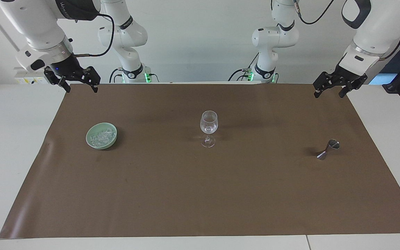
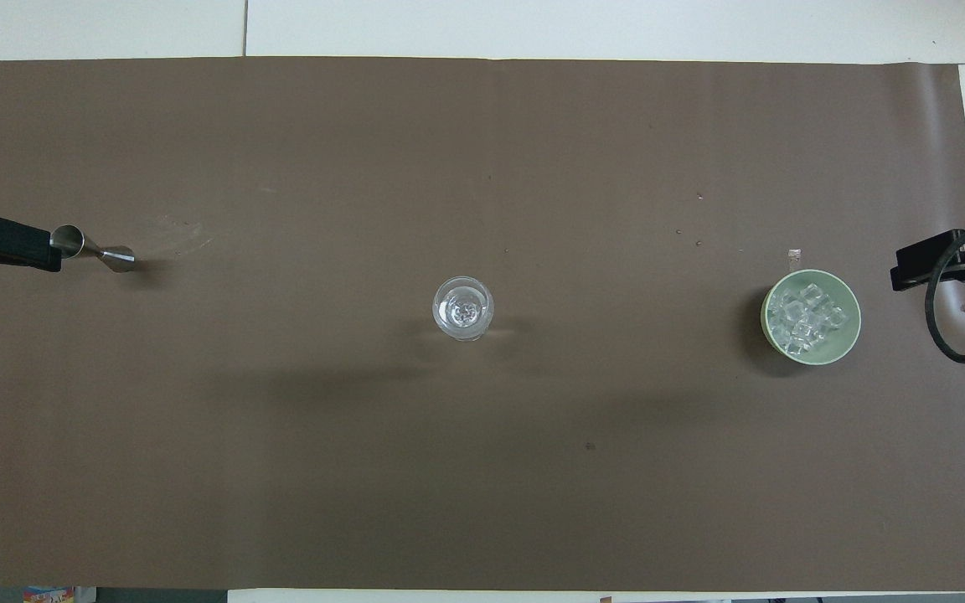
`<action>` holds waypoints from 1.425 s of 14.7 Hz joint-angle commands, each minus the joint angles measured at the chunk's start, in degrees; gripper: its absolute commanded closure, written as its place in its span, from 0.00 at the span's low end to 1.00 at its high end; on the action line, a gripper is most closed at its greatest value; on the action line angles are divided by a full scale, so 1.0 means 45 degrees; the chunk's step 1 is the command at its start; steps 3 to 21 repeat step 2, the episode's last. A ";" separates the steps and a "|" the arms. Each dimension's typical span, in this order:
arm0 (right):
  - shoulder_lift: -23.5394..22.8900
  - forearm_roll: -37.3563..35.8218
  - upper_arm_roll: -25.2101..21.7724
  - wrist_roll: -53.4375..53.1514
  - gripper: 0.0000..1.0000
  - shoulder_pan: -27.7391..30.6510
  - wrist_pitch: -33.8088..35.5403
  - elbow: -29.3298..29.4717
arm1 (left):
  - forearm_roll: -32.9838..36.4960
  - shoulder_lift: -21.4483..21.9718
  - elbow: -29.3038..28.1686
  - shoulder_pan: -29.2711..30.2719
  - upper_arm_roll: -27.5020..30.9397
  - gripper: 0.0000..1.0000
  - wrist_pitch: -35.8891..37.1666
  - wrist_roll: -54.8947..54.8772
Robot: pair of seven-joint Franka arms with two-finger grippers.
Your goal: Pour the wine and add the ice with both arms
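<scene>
Right gripper (image 1: 78, 82), fingers apart and empty, hangs over the mat's right side; the ice (image 1: 102, 135) sits in a green bowl (image 1: 92, 140) farther out. Left gripper (image 1: 335, 85), also spread, waits above the jigger's (image 1: 328, 149) end.

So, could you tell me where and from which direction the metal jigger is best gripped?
The jigger stands upright on the brown mat: two cones meeting at a narrow waist, open cup on top. I would grip the waist from the side, fingers level, so that the flaring cones stop it slipping and the cup stays level. The open left gripper hangs at that end, well above the mat.
</scene>
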State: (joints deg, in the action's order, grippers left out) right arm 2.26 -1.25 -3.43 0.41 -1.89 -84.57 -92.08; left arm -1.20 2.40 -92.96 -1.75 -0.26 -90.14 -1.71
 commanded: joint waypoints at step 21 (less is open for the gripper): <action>0.0318 0.0181 0.0078 0.0163 0.00 0.0128 -0.0385 -0.0456 | 0.0169 0.0306 -0.0339 0.0056 -0.0020 0.00 0.0032 -0.0070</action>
